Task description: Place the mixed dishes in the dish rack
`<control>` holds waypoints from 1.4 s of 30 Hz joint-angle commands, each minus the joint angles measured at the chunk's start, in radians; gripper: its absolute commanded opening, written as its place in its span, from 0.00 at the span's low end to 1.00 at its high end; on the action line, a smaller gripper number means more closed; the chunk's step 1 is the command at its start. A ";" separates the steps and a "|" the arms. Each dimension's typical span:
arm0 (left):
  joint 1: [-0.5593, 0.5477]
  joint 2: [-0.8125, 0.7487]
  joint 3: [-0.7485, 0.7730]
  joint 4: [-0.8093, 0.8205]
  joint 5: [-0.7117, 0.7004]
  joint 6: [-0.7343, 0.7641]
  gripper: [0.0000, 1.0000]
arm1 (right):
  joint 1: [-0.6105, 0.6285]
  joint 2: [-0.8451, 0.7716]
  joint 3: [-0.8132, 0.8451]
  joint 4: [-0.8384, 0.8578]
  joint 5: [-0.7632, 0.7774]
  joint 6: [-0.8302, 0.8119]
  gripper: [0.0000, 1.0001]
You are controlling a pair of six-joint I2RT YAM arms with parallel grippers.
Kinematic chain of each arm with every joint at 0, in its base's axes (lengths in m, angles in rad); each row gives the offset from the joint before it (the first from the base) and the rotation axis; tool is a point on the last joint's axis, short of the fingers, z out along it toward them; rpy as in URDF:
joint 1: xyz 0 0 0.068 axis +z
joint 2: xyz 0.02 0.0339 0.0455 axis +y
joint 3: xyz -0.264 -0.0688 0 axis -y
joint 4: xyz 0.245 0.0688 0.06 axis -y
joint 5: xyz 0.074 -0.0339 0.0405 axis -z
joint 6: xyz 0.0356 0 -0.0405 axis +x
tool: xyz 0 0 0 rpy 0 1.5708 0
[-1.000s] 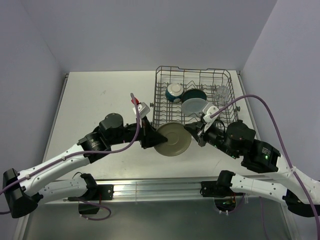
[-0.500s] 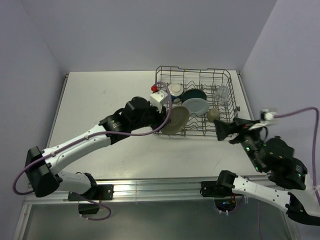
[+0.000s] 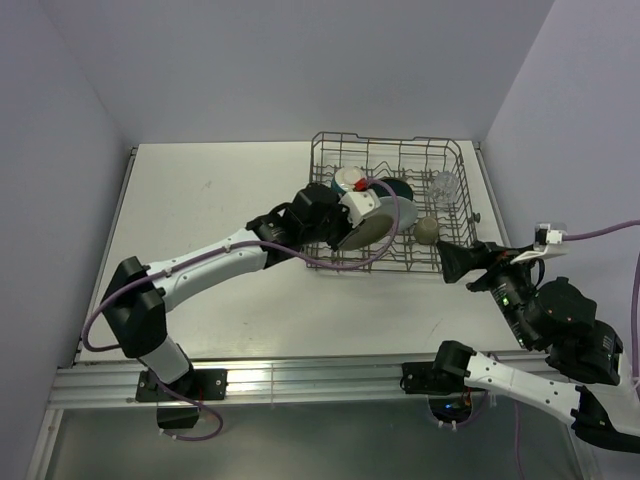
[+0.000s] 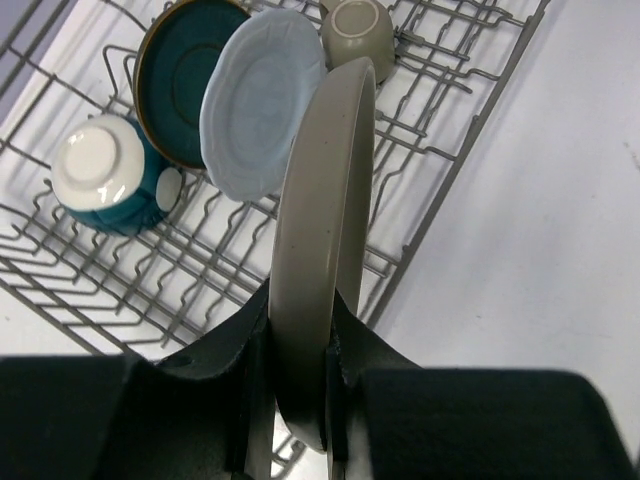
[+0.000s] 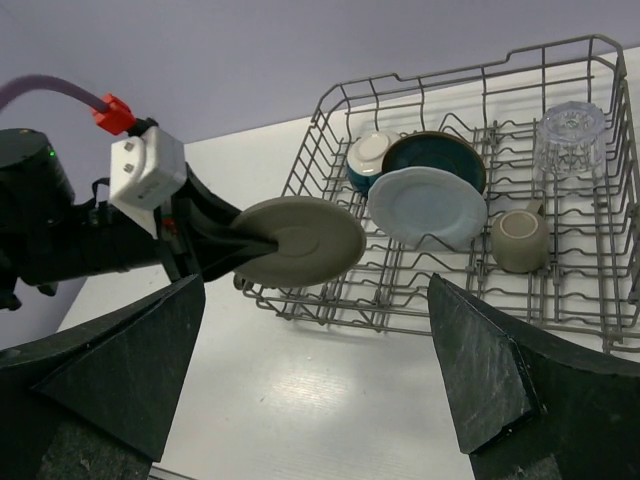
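- My left hand (image 4: 300,335) pinches the round grey-beige plate (image 4: 318,190) upright over the grey wire dish rack (image 4: 455,165).
- Next: lower it into a slot, probably beside the pale blue plate (image 4: 262,105).

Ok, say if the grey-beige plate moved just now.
Yes: the grey-beige plate went from before the dish rack to over its near-left part.

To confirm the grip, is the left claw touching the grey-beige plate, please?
Touching. The left wrist view shows the left claw clamping the grey-beige plate by its rim.
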 commanded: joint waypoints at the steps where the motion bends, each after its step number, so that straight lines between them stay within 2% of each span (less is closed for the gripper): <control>1: -0.005 0.028 0.088 0.115 0.051 0.144 0.00 | 0.000 -0.031 -0.008 0.010 0.028 0.025 1.00; 12: -0.009 0.236 0.191 0.142 0.112 0.222 0.00 | 0.000 -0.025 -0.018 0.002 0.019 0.027 1.00; 15: -0.011 0.272 0.205 0.179 0.111 0.238 0.00 | 0.000 -0.043 -0.034 0.008 0.022 0.028 1.00; 25: -0.015 0.358 0.278 0.156 0.103 0.278 0.00 | 0.000 -0.075 -0.026 -0.010 0.047 0.017 1.00; 42: -0.019 0.483 0.456 -0.094 0.233 0.282 0.00 | 0.000 -0.068 -0.046 0.018 0.055 0.001 1.00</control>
